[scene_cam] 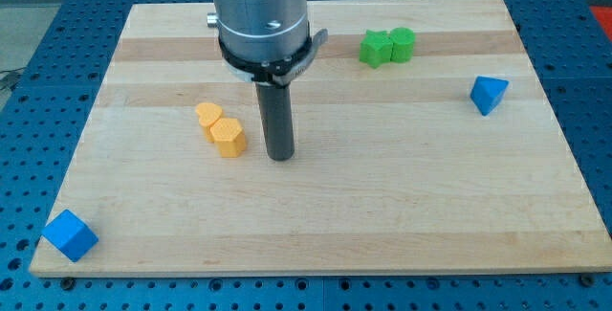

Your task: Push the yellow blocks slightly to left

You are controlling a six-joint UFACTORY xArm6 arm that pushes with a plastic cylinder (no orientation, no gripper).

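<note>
Two yellow blocks lie touching, left of the board's middle: a small one (207, 113) at the upper left and a larger hexagonal one (229, 137) at the lower right. My tip (281, 156) rests on the wooden board (382, 206), just right of the larger yellow block, with a small gap between them. The rod rises from the tip to the arm's grey body at the view's top.
Two green blocks (386, 46) sit touching near the board's top edge, right of the arm. A blue triangular block (488, 94) lies at the right. A blue cube (70, 234) sits at the board's bottom left corner.
</note>
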